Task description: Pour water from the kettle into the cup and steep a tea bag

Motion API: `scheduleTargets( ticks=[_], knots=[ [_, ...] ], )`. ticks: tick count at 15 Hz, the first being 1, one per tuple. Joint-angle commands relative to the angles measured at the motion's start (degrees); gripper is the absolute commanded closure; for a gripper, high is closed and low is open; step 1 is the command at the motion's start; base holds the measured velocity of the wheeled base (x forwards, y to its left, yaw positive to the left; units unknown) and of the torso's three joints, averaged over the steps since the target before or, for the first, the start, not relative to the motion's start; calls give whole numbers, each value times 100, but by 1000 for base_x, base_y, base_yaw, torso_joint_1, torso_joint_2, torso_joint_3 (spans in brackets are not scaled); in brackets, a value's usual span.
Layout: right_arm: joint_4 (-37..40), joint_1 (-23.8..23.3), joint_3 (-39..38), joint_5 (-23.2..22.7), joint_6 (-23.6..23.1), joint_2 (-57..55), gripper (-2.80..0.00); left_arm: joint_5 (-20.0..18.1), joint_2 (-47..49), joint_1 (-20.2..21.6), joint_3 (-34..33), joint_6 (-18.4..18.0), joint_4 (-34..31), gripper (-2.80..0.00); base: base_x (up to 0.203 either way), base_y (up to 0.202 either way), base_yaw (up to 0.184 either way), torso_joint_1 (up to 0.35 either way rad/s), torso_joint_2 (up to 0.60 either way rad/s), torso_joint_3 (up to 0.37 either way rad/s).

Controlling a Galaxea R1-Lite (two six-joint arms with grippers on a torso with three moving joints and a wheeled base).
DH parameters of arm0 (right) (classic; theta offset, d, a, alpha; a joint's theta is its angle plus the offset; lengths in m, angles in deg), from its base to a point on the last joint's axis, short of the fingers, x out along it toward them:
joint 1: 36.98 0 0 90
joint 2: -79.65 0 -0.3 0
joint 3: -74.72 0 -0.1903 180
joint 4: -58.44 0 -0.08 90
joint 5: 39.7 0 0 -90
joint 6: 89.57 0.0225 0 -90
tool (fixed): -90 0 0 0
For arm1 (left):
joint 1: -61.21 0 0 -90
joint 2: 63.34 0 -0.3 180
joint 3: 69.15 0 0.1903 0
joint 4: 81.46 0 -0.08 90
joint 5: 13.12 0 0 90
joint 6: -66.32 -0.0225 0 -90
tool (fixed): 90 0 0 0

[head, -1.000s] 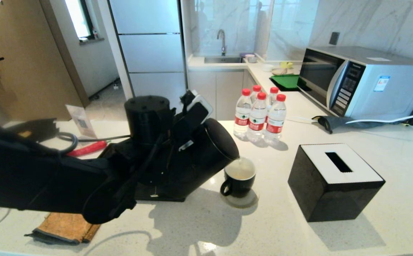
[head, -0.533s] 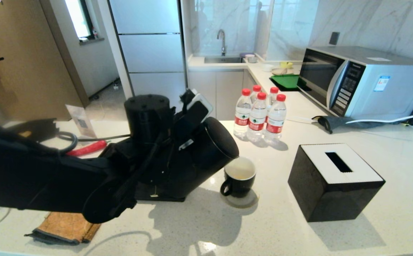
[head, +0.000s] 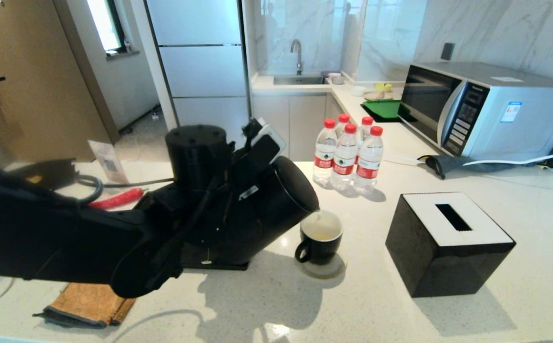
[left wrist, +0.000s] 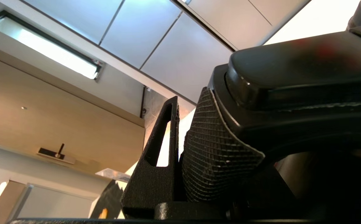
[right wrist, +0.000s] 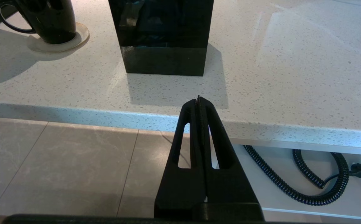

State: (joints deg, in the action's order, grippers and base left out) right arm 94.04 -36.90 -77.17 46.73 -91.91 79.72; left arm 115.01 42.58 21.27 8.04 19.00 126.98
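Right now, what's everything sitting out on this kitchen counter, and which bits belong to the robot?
Kettle: one, black, tilted over the cup.
Cup: one, black, white inside, on a coaster.
Water bottles: five, red caps, behind the cup.
Tissue box: one, black, white top, right of the cup.
Microwave: one, silver, far right.
Left gripper: fingers clamped on the kettle's handle.
Right gripper: fingers shut, just off the counter's edge.

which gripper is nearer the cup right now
Left. The left gripper grips the kettle tilted over the cup; the right gripper hangs shut just off the counter edge, past the tissue box.
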Motion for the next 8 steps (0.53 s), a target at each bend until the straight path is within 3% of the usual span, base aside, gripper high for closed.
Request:
scheduleTargets(
  ticks=[1,8],
  knots=[
    [8,1,0,-3,-3,-7,0,20,-9,3,50,-22,22,0,0,0,0,0,0,0],
    [8,1,0,-3,-3,-7,0,20,-10,5,76,-42,22,0,0,0,0,0,0,0]
  ],
)
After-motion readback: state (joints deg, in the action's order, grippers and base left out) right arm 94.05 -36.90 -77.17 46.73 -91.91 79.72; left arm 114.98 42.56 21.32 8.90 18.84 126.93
